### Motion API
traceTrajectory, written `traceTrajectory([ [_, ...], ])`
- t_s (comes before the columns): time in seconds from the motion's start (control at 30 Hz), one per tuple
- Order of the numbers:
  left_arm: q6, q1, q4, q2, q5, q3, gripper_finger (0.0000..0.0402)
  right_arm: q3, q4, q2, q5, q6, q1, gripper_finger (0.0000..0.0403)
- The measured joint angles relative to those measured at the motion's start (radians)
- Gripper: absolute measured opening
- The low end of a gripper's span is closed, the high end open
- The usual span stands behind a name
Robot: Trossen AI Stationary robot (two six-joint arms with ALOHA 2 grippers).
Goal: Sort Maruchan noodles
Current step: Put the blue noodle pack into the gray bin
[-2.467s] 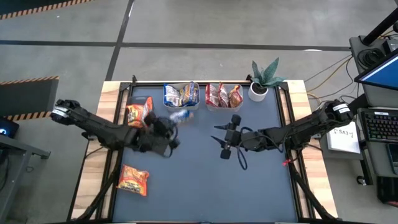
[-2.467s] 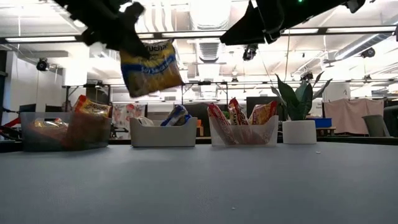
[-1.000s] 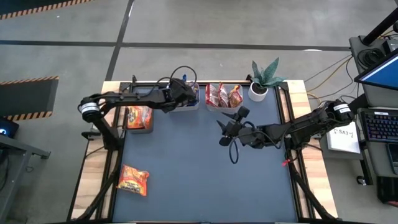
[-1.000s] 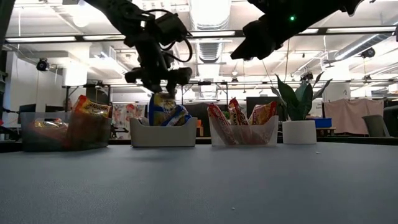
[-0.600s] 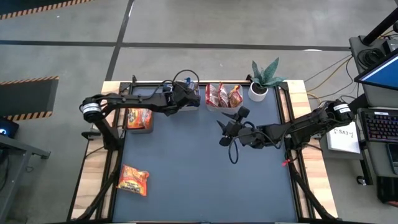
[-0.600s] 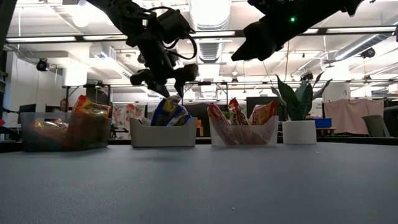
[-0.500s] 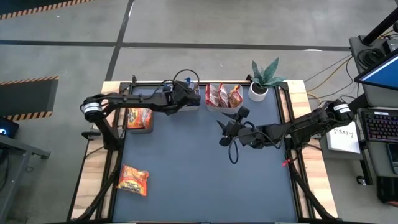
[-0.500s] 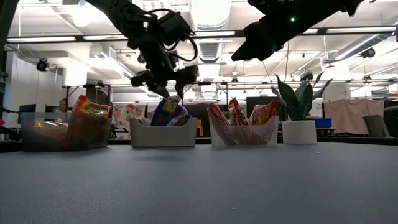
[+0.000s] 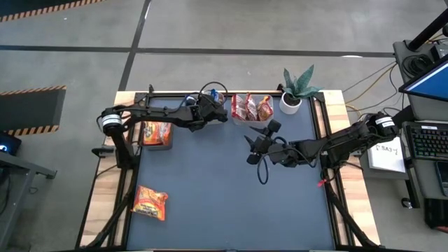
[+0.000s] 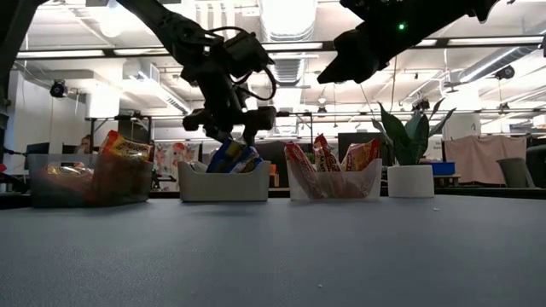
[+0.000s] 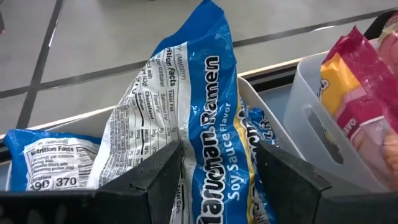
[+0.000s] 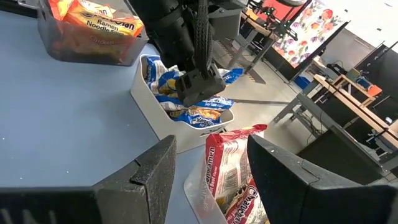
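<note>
My left gripper [image 10: 229, 128] hangs fingers apart over the middle tub [image 10: 223, 183] at the desk's far edge, the blue packet [image 11: 205, 143] standing inside. My right gripper [image 9: 253, 148] waits wide mid-desk. One orange packet [image 9: 150, 202] near the front-left corner remains unsorted.

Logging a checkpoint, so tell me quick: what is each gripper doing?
Left gripper: open, over the blue packet in its tub.
Right gripper: open, holding nothing.

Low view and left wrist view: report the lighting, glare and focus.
Low view: bright ceiling lights backlight both arms, so the left gripper reads as a silhouette. Left wrist view: the blue packet is sharp with readable print, and its dark fingers at the edge are soft.
</note>
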Motion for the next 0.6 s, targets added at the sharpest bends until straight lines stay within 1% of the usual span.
traceTrajectory([
  [0.2,0.049,0.0,-0.007,-0.019,-0.014,0.0,0.0193,0.0,0.0,0.0,0.0,0.0,0.0,0.0187],
  [0.6,0.031,0.015,-0.006,0.001,-0.032,-0.028,0.0193,0.0,-0.003,0.0,-0.002,0.01,0.0,0.0187],
])
